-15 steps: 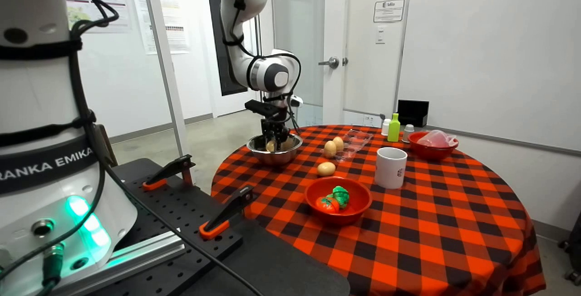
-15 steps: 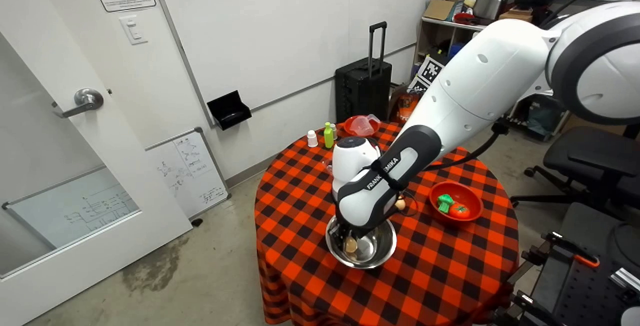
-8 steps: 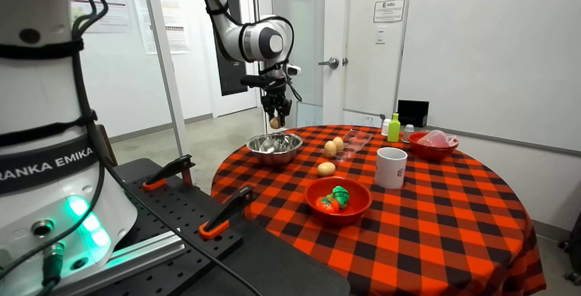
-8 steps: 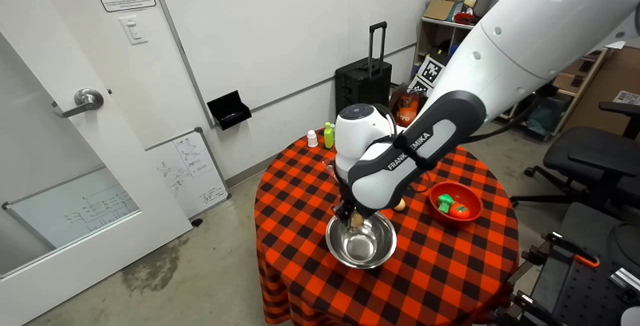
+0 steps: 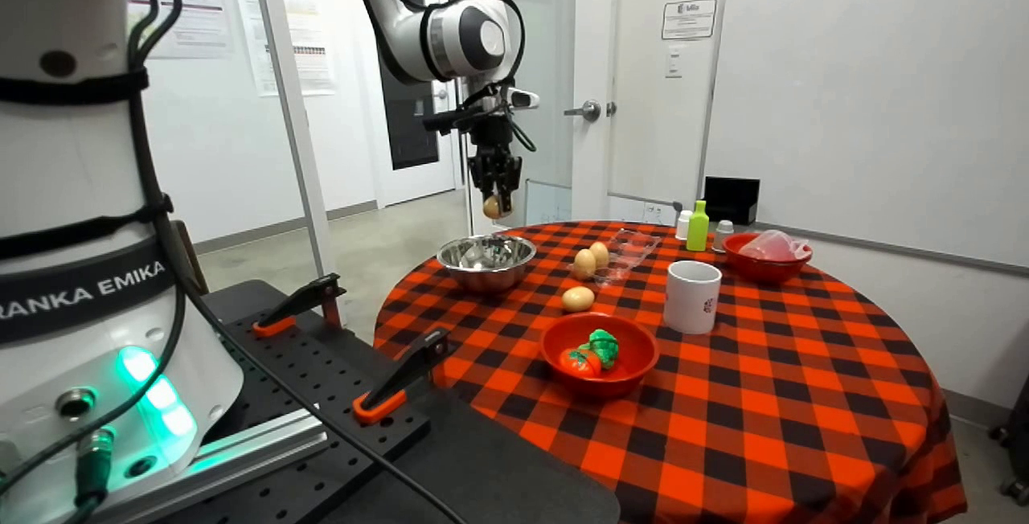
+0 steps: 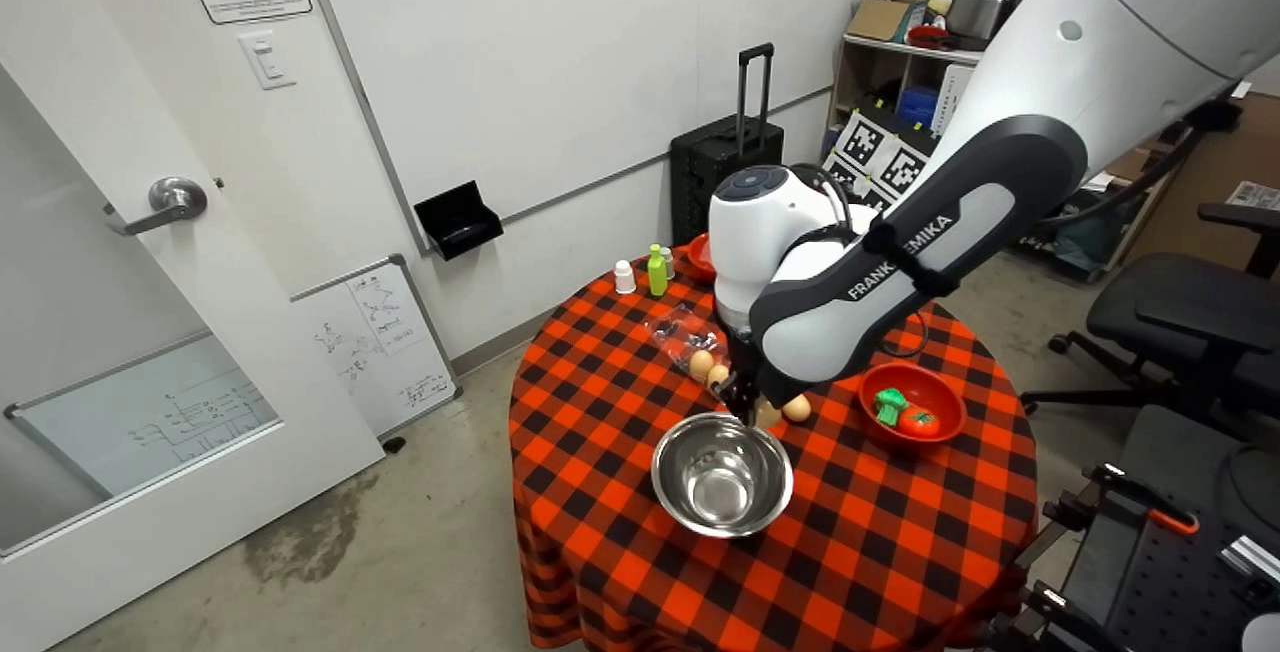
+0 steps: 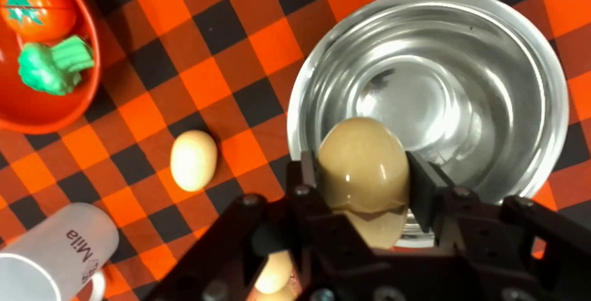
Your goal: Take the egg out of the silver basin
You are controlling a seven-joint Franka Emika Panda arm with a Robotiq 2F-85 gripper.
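Mug (image 5: 687, 300) & red bowl (image 5: 633, 357) nr loose egg (image 5: 577, 299), gripper (image 7: 364, 176) holding egg (image 7: 362, 158).

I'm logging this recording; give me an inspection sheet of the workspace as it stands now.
Surface: red-and-black checked tablecloth.
Job's things: egg held in the air, clear of the upright silver basin.
Clutter: three loose eggs, white mug, green bottle, clear plastic, red bowl holding tomato and broccoli, second red bowl.
Gripper: closed on the egg.
Cables: black cable strapped along the arm, looping near the gripper.
Surroundings: door, office chair, black case.
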